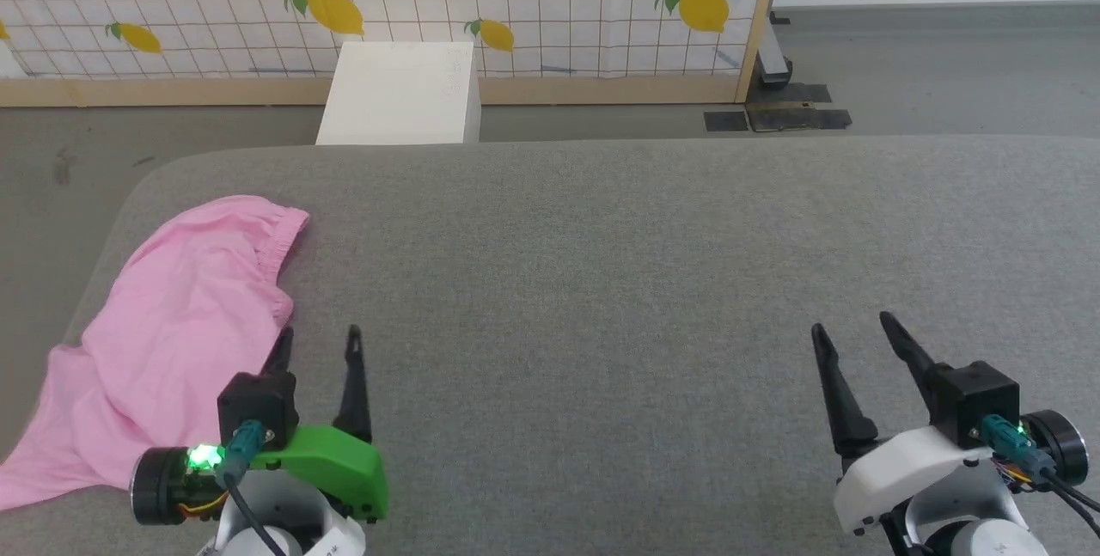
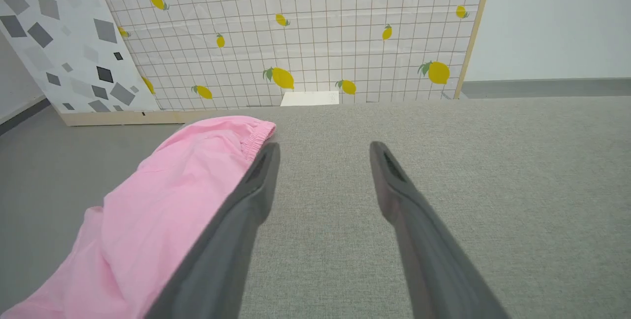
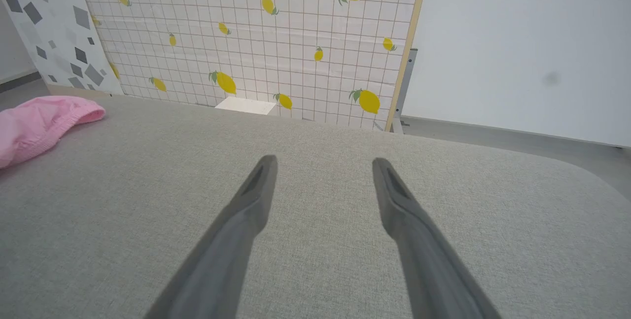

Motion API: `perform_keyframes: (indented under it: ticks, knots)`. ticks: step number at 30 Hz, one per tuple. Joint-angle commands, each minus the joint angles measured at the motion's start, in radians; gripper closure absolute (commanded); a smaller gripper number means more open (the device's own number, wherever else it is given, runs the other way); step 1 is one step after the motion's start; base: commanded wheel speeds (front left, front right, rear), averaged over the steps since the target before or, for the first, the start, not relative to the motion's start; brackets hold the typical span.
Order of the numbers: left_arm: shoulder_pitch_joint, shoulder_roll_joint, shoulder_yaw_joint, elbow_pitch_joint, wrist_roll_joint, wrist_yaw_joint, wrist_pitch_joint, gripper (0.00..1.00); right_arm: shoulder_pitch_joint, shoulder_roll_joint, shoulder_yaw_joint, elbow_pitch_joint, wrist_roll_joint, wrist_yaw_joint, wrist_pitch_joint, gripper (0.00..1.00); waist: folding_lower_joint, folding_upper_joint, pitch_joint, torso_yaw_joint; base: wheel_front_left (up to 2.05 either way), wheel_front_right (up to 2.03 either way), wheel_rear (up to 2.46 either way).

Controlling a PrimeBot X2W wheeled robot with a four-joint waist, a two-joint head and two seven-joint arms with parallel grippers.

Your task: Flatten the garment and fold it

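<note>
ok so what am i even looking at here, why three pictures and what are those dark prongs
It's a two-armed robot seen through three cameras at one moment. The head view looks down from the robot's head at a grey padded surface. The prongs are its fingers: the left gripper on the green mount and the right gripper on the white one, both open and holding nothing. The other two pictures come from cameras on each wrist, looking along that arm's own fingers. A crumpled pink garment with an elastic waistband lies at the surface's left end, right beside the left gripper. Behind stand a lemon-print screen and a white box.
</note>
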Motion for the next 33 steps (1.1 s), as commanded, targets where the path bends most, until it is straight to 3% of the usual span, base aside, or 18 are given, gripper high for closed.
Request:
perform_keyframes:
  ticks: [1,33]
  knots:
    - [-0.005,0.0,-0.004,0.01,-0.004,-0.003,-0.009,0.0,0.001,0.0,-0.004,0.006,0.006,0.0,-0.006,0.0,0.0,0.0003,0.0,0.0,0.0,0.0,0.0]
    - [-0.047,-0.001,-0.044,0.082,-0.051,-0.021,-0.075,0.0,0.018,0.0,-0.046,0.003,0.036,0.0,-0.029,0.0,0.0,0.0022,-0.003,0.023,0.0,0.0,0.0]
